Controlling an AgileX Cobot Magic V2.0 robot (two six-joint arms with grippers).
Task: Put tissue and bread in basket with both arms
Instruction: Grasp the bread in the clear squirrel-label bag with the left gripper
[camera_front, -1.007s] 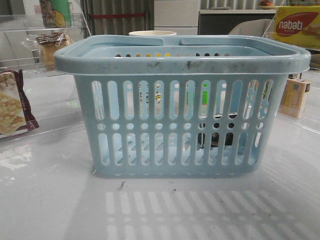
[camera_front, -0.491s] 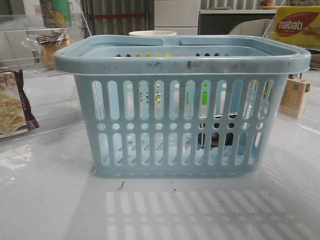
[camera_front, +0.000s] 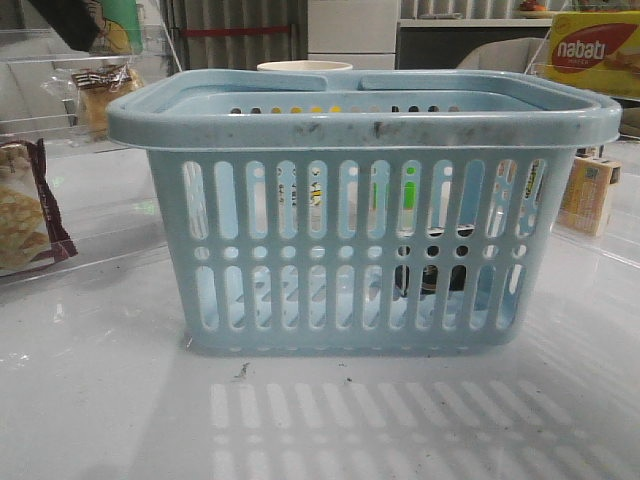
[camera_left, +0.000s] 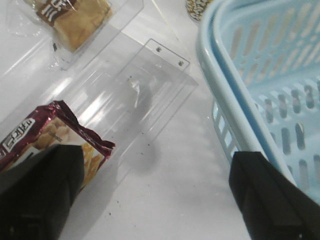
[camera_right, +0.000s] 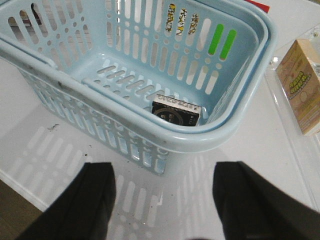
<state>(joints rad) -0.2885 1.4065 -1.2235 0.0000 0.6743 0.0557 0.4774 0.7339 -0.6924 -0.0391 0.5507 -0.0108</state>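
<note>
The light-blue basket (camera_front: 365, 120) stands mid-table. The dark tissue pack (camera_right: 175, 111) lies on the basket's floor near a corner, and shows through the slots in the front view (camera_front: 432, 272). The bread (camera_left: 75, 20), golden-brown in a clear wrapper, lies on the table left of the basket and also shows in the front view (camera_front: 100, 92). My left gripper (camera_left: 155, 200) is open and empty above the table, between the basket (camera_left: 250, 95) and a cracker packet. My right gripper (camera_right: 162, 200) is open and empty, above the table outside the basket's rim (camera_right: 165, 137).
A maroon-edged cracker packet (camera_left: 45, 135) lies by my left finger (camera_left: 35, 195) and at the table's left (camera_front: 25, 215). Clear acrylic trays (camera_left: 130, 95) lie between it and the bread. A small tan box (camera_right: 302, 85) stands right of the basket. A yellow nabati box (camera_front: 595, 50) sits far right.
A dark part of my left arm has come into the front view's top left corner, above the bread. The basket and the tissue inside it have not moved.
</note>
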